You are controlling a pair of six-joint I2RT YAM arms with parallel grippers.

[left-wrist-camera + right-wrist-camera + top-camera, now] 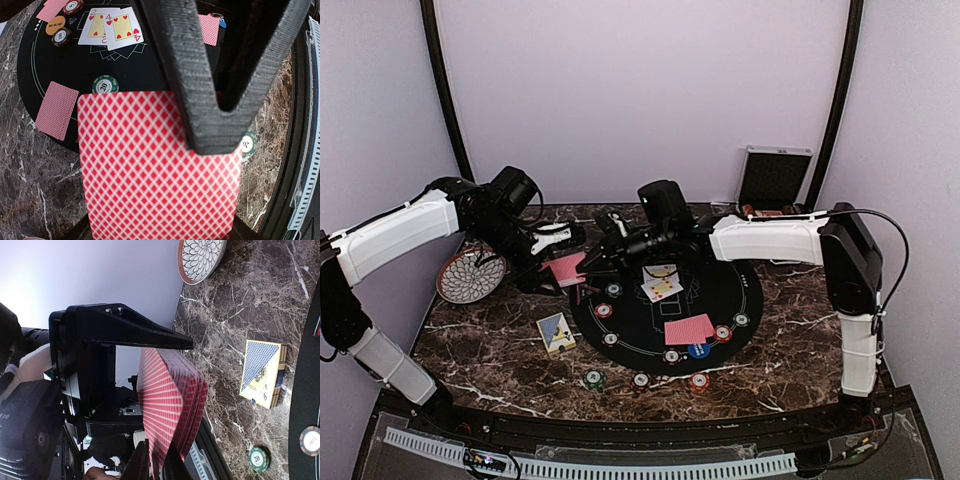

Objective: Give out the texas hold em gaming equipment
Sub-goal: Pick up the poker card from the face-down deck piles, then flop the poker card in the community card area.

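Clamping deck (pixel 140 165) left, card (pixel 170 405) right, near mat (pixel 75 65) edge

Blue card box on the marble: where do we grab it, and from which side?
Grip the card box across its two long edges, coming straight down from above. It lies flat on the marble table, clear of the black mat, and its side walls show enough thickness to pinch.

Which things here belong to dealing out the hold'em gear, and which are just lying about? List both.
Job: red-backed card stack in left end effector; face-up white cards; round poker chips.
Lying about: patterned white plate; silver hinged case; blue card box.
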